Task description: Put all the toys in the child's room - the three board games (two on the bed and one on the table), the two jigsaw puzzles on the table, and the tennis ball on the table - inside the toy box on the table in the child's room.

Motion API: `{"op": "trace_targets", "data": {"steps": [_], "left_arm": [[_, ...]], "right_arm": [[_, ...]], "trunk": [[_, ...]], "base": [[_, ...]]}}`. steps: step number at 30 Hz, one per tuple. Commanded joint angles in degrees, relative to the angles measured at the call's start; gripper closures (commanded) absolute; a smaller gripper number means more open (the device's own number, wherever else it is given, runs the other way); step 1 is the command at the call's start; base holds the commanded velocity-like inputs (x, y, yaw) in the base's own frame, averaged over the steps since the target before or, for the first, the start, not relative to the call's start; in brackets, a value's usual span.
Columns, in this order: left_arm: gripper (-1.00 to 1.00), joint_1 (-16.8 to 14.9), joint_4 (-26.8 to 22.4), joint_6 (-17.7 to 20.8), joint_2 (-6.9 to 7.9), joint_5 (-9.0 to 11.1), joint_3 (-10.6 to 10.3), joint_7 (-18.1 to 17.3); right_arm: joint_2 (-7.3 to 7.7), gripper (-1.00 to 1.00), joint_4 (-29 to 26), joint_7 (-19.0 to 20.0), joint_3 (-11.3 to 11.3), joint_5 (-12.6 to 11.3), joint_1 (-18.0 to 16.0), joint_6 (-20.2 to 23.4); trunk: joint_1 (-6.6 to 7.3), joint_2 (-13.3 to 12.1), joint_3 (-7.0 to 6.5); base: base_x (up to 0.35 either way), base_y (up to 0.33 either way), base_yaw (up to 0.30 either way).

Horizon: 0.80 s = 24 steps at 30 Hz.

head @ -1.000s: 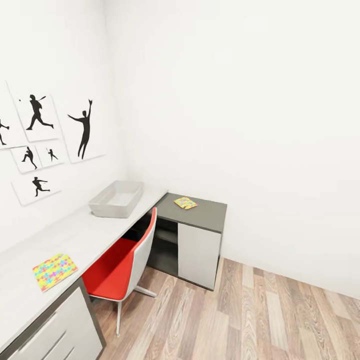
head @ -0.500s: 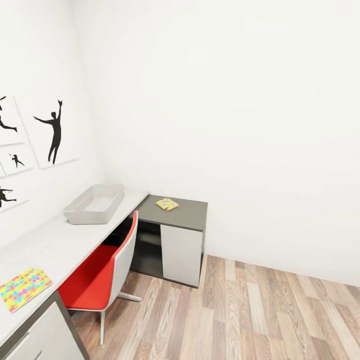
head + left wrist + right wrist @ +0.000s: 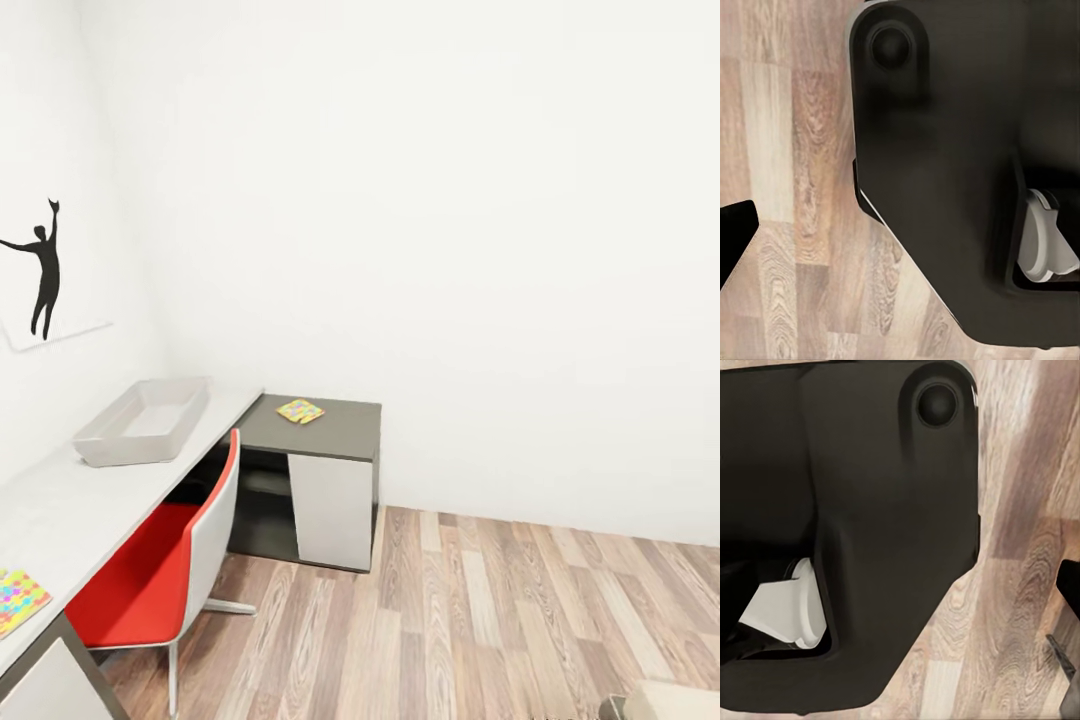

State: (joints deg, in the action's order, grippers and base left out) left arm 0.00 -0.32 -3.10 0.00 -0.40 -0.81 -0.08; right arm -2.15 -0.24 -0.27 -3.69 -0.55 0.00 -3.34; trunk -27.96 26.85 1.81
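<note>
The toy box (image 3: 140, 422), a shallow light-grey bin, sits on the pale top of the table (image 3: 60, 505) by the left wall, and it looks empty. One jigsaw puzzle (image 3: 300, 411) lies flat on the dark top of the table's corner unit. A second jigsaw puzzle (image 3: 14, 600) is cut by the picture's left edge, on the near part of the table. The board games, tennis ball and bed are out of view. In both wrist views my dark body hangs over the wood floor. A black fingertip (image 3: 735, 240) shows at one edge and another fingertip (image 3: 1071, 585) likewise. Both gaps show.
A red chair with a white back (image 3: 160, 580) is tucked against the table. The corner unit has a white door (image 3: 328, 510). Wood-plank floor (image 3: 480, 620) stretches to the right along the white wall. A pale shape (image 3: 670, 700) pokes in at the bottom right corner.
The whole head picture has slid left, so the camera has turned right. Most wall pictures and much of the near puzzle have left the view. Nothing on the table has moved.
</note>
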Motion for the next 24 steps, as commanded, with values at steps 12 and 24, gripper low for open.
{"op": "trace_targets", "data": {"steps": [12,24], "left_arm": [[-1.00,0.0,0.0,-0.1,0.00,0.0,-0.1,0.0],[-1.00,0.0,-1.8,-0.2,0.16,0.0,0.2,0.0]], "right_arm": [[-0.19,-1.00,0.0,-0.1,-0.1,0.2,0.0,-0.4],[0.49,-1.00,-0.1,-0.1,-0.1,0.3,0.0,-2.1]], "trunk": [[2.18,-3.9,-1.63],[2.18,-3.9,-1.63]], "base": [[0.000,0.000,-0.031],[0.000,0.000,0.000]]}}
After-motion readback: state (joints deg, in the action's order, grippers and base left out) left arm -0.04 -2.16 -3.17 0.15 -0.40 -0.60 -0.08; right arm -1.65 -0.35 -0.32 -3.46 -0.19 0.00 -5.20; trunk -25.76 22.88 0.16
